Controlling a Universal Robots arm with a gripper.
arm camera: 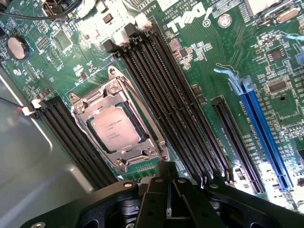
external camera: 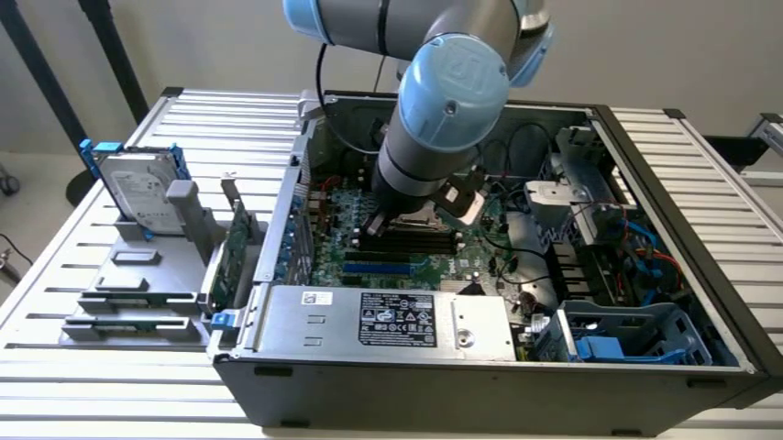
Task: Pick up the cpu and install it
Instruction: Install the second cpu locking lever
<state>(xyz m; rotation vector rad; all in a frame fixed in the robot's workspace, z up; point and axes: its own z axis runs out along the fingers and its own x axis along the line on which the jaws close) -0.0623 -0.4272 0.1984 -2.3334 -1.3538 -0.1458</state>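
Step in hand: install stage, by the look of it. The cpu (arm camera: 115, 129) sits flat in the socket frame (arm camera: 118, 126) on the motherboard (arm camera: 209, 61), silver top up, inside the open computer case (external camera: 490, 367).

Cpu position: square to the metal frame, between the long black memory slots (arm camera: 166, 99) and a shorter black bank (arm camera: 71, 137) on its other side. Seated or merely resting: cannot tell.

Gripper (arm camera: 167, 192): black fingers (arm camera: 156, 199) pressed together, closed on nothing, near the socket's edge but not touching the chip. No part held.

Arm: grey and blue wrist (external camera: 441, 101) reaching down into the case in the exterior view, directly over the socket area.

Next move calls for: judging from this, a fine vertical approach and a light touch. Socket pins and the frame's lever leave little margin, and any sideways drag could skew the chip.

Risk: closed fingertips close to the frame's lower screws; a bump there could shift the chip.

Hidden: socket itself mostly masked by the arm in the exterior view. Retention lever state unclear. Print on the chip too small to read.

Outside the case: hard drive (external camera: 132, 188) with blue rails upright in a grey holder (external camera: 135, 293) at the exterior view's left, green cards (external camera: 238, 247) beside it, all untouched.
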